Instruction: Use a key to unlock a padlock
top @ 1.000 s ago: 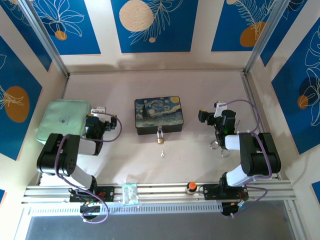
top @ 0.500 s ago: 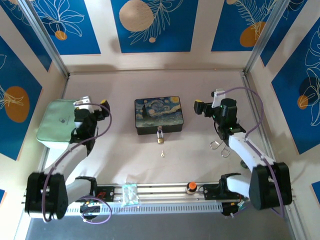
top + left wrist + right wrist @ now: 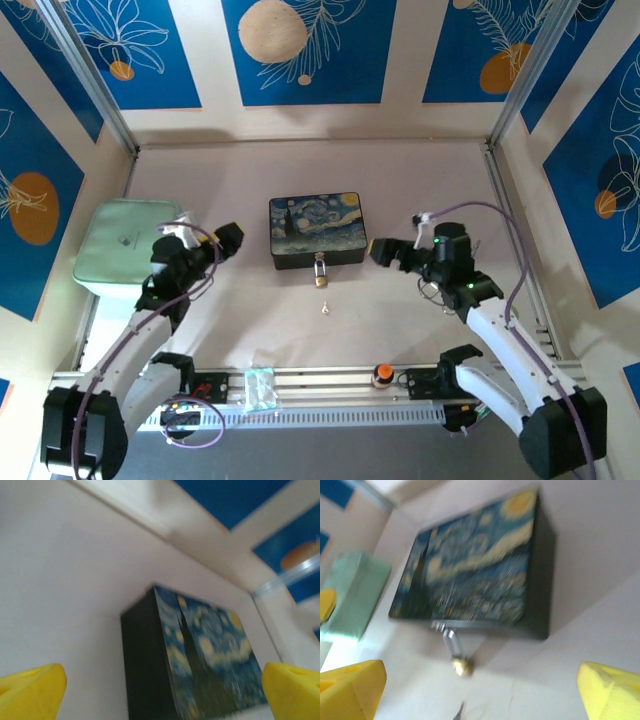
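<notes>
Flanking the work from either side, the left gripper (image 3: 218,240) and right gripper (image 3: 386,252) both stand spread wide and empty, probably so one can steady while the other fetches. Nearest, the key (image 3: 325,308) lies loose on the table (image 3: 260,180) between them, low before the right fingers (image 3: 351,690). Just beyond it the padlock (image 3: 320,275) hangs from the painted box (image 3: 317,228), its body end toward the key.

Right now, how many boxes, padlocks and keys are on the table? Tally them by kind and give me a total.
Boxes: 2, the dark painted starry-night box and the mint green case
Padlocks: 1, the small brass padlock at the painted box's near edge
Keys: 1, the tiny silvery key
Total: 4
</notes>
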